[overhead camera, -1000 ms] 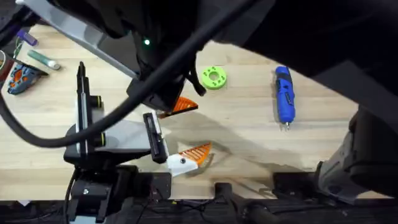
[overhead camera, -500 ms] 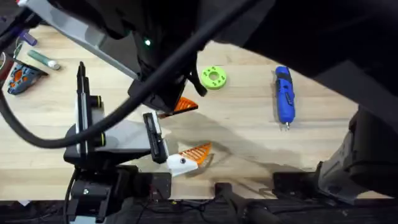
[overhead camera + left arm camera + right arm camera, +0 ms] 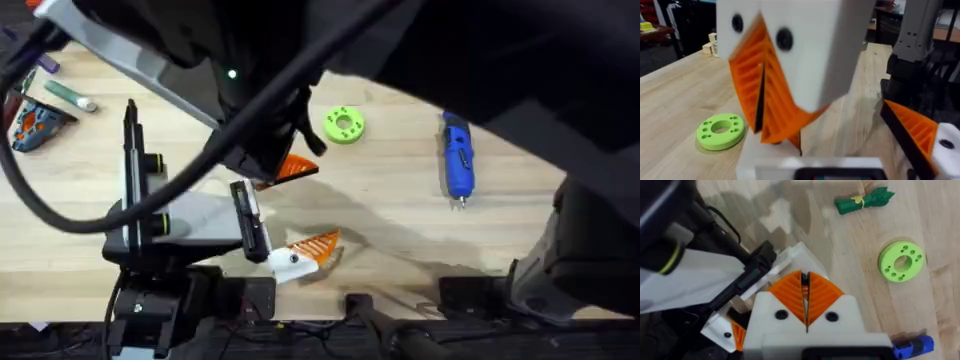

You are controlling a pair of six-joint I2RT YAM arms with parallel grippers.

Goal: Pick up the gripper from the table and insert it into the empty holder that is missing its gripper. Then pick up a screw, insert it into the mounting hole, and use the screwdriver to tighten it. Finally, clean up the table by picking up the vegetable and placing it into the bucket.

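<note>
Your right gripper has its orange ribbed pads pressed together; beyond lie a dark green leafy toy vegetable and a lime-green holed disc.

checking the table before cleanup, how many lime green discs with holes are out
1. The green disc lies flat on the table, between the right hand and the blue screwdriver. The dark arm overhead may hide others.

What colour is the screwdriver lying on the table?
The screwdriver is blue with a thin metal bit; the overhead view shows it best.
</note>
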